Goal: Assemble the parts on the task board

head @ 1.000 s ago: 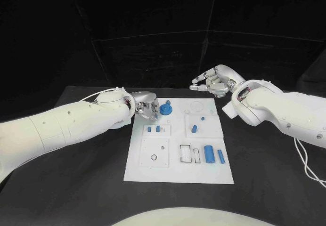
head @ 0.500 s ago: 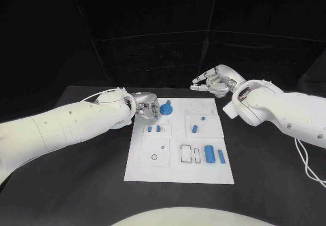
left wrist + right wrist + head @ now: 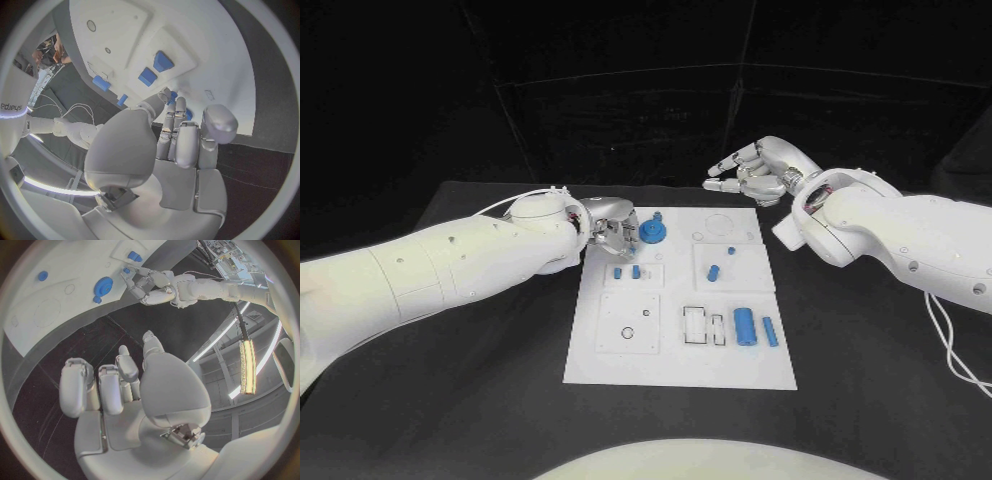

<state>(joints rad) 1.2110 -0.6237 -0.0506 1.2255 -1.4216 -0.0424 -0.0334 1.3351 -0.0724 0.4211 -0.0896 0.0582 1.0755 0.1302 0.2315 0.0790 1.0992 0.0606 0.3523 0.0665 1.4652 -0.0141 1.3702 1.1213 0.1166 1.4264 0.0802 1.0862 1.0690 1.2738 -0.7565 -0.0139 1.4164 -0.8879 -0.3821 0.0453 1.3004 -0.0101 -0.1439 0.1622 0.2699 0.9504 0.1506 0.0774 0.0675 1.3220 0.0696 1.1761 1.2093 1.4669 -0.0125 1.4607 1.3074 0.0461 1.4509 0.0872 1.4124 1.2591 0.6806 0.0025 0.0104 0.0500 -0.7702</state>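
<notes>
Left hand [image 3: 607, 231] sat at the task board's [image 3: 678, 368] far left corner, fingers curled narrow just beside the round blue part [image 3: 653, 234]; grip unclear. Right hand [image 3: 759, 172] hung beyond the board's far edge, curled, holding nothing.

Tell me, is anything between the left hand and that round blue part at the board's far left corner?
Nothing visible. The left hand is right beside the round blue part on the task board, fingertips at its edge, no other piece between them.
</notes>
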